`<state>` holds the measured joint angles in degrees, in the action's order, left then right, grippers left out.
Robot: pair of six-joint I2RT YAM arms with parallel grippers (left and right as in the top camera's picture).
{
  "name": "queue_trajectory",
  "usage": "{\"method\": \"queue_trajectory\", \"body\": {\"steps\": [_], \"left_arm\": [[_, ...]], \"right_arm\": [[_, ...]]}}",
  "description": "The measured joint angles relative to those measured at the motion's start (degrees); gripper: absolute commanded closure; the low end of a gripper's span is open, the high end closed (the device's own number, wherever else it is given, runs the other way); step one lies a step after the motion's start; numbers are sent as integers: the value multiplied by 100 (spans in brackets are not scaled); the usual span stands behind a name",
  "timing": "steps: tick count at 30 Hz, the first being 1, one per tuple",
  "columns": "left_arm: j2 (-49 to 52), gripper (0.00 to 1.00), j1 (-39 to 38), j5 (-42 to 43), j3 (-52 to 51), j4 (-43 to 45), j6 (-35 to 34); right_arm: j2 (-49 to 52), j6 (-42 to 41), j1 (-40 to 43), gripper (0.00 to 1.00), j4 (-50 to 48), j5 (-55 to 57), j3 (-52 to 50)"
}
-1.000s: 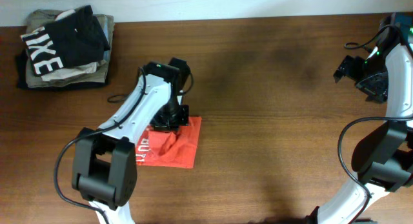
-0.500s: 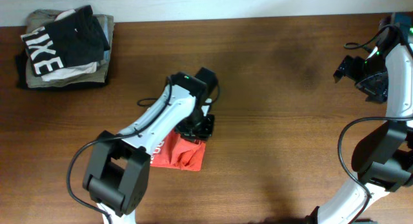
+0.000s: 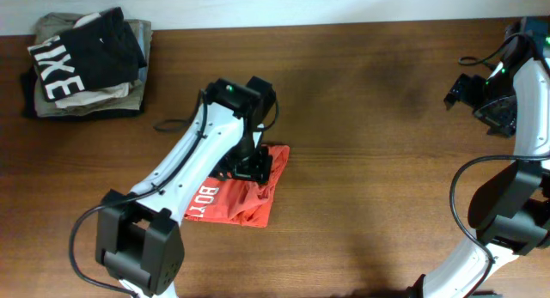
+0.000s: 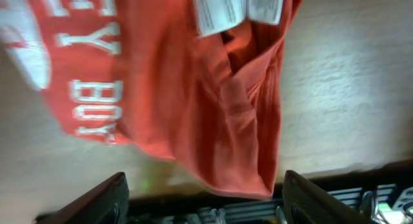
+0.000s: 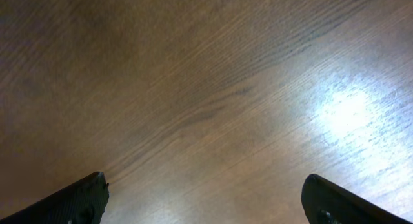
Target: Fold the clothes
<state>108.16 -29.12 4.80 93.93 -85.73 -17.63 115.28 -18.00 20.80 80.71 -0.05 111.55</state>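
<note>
The clothes are a red-orange T-shirt (image 3: 230,203) lying folded and rumpled on the wooden table, white lettering at its left end. In the left wrist view the T-shirt (image 4: 193,101) covers the left and middle of the frame, with white tags (image 4: 235,8) at the top. My left gripper (image 3: 253,166) hovers over the shirt's upper right corner. Its jaws stand wide apart in the wrist view, the left gripper (image 4: 206,208) holding nothing, a fold edge lying between the fingers. My right gripper (image 3: 481,100) is far off at the right edge, open over bare wood (image 5: 206,208).
A stack of folded garments (image 3: 86,66), black with white letters on top of beige ones, sits at the back left corner. The table's far edge (image 3: 301,23) runs along the top. The right arm's base (image 3: 507,221) occupies the lower right.
My left gripper went from shut to open and let go of the shirt. The shirt's right edge now lies further right than a second ago. The right arm has not moved.
</note>
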Motion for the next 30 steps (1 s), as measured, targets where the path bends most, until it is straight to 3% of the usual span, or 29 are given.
{"method": "queue_trajectory", "body": {"steps": [2,3,4,6,8,9,10,11,16,21,22,23,24,27,30], "left_arm": [[-13,51,0,463,-780,691,-35],[0,76,-22,680,-1115,894,-44],[2,90,-74,828,-1303,1040,-48],[7,92,-330,1001,-1554,1296,-59],[7,100,-588,1045,-1574,1434,-37],[7,92,-776,1069,-1574,1458,-15],[7,76,-901,1106,-1574,1458,2],[7,70,-951,1126,-1574,1460,20],[4,68,-992,1097,-1532,1338,24],[-190,36,-949,636,-621,831,90],[-236,39,-933,527,-595,791,94],[-240,61,-857,431,-595,754,68],[-240,67,-702,361,-595,772,66],[-243,78,-595,461,-782,1296,42],[-271,80,-649,791,-1784,2059,-116]], "right_arm": [[0,0,0,1,-4,2,0],[0,0,0,1,4,2,0],[0,2,0,1,4,2,0],[0,-4,0,1,9,2,0],[0,2,0,1,4,4,0],[0,0,0,1,7,2,0],[0,-2,0,1,7,4,0],[0,-2,0,2,7,4,0],[0,-2,0,1,7,2,0],[0,0,0,1,4,2,0],[0,-2,0,1,7,4,0],[0,-2,0,1,7,2,0],[0,-4,0,1,7,4,0],[0,-2,0,1,11,4,0],[0,-2,0,1,7,2,0]]}}
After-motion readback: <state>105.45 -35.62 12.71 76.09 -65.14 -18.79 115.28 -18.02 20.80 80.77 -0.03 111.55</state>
